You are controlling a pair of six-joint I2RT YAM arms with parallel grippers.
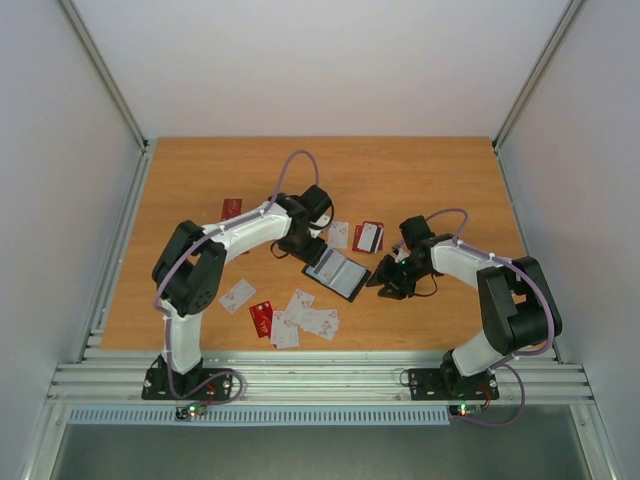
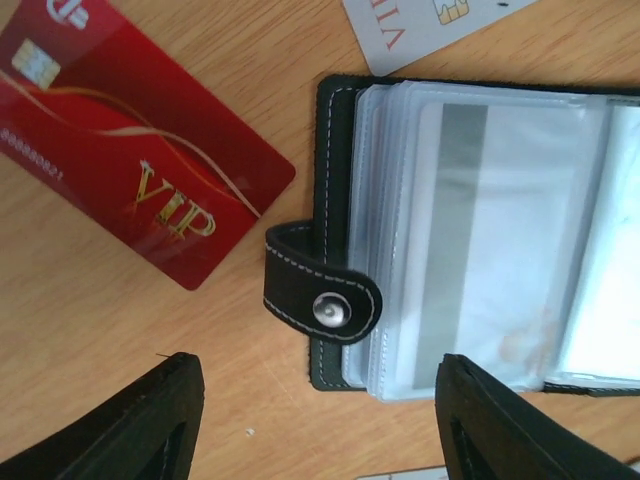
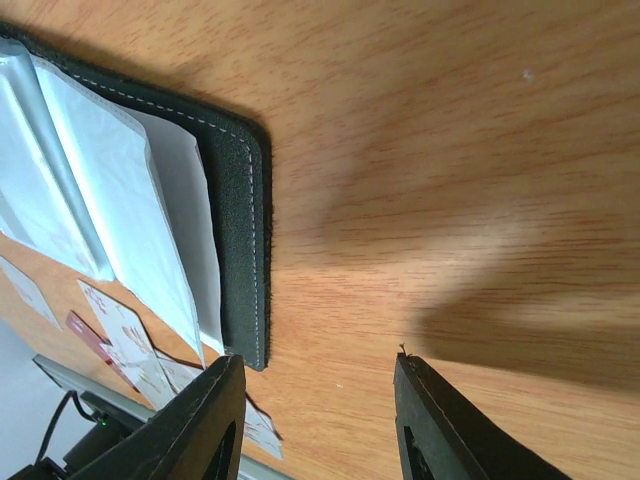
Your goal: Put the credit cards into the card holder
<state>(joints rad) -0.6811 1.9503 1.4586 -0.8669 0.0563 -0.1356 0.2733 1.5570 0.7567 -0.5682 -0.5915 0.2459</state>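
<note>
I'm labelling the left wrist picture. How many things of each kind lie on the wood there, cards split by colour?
Red rectangular VIP card: 1
White card with gold chip, cut off by the frame: 1
Black stitched card holder with clear sleeves: 1
Total: 3; a pale sliver at the bottom edge is unclear.

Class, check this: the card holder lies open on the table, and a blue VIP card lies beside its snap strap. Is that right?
The colour is wrong: the VIP card beside the snap strap of the open card holder is red, not blue, as the left wrist view shows.
</note>
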